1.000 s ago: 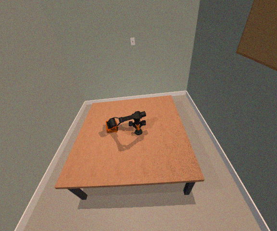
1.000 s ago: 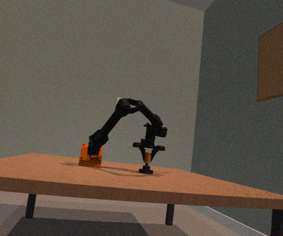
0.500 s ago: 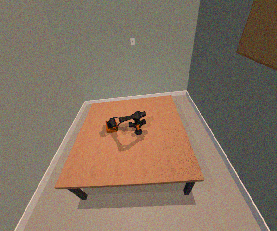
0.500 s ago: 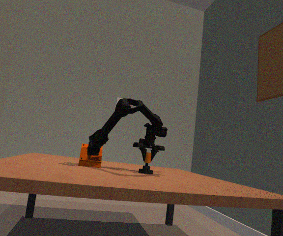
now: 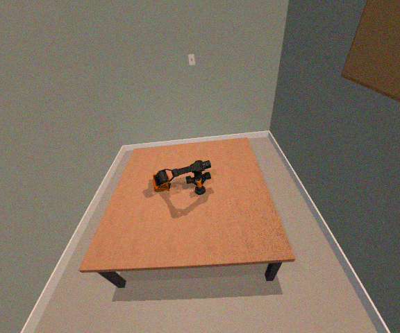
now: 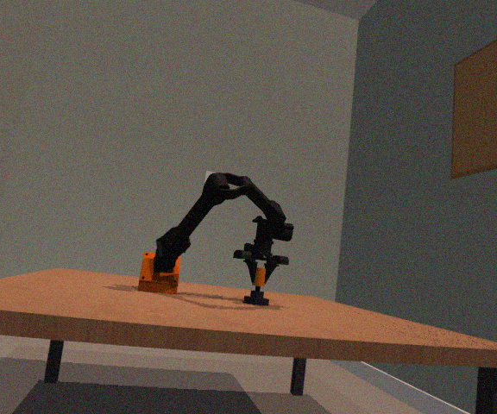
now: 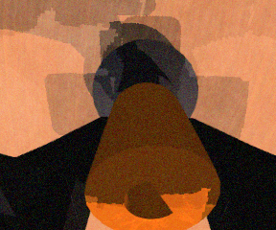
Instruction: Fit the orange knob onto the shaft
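Top view: the arm (image 5: 184, 170) (image 6: 195, 214) reaches from its orange base (image 5: 161, 186) (image 6: 147, 272), left of the pedestal (image 5: 200, 191) (image 6: 255, 299) (image 7: 190, 91) in the picture, over the table (image 5: 193, 232) (image 6: 150, 311). The claw (image 5: 198, 182) (image 6: 260, 277) (image 7: 148, 126) and the orange knob (image 5: 198, 184) (image 6: 260, 276) (image 7: 149, 120) are small here, just beside the pedestal's dark disc as seen from this angle.

Exterior view: the claw points down above the pedestal, its two fingers pinching the knob from either side. The knob is upright, straight over the pedestal, and a short dark stretch of shaft (image 6: 257, 288) shows between them, so the knob is not down on the pedestal. How far the shaft enters the knob cannot be told.

Wrist view: black fingers flank the knob at left and right. The knob's near end carries a rounded dark patch with a straight edge. The knob's far end overlaps the pedestal, whose bluish-black disc shows around it; the hole's flat side is hidden. Shadows spread on the table around the pedestal.
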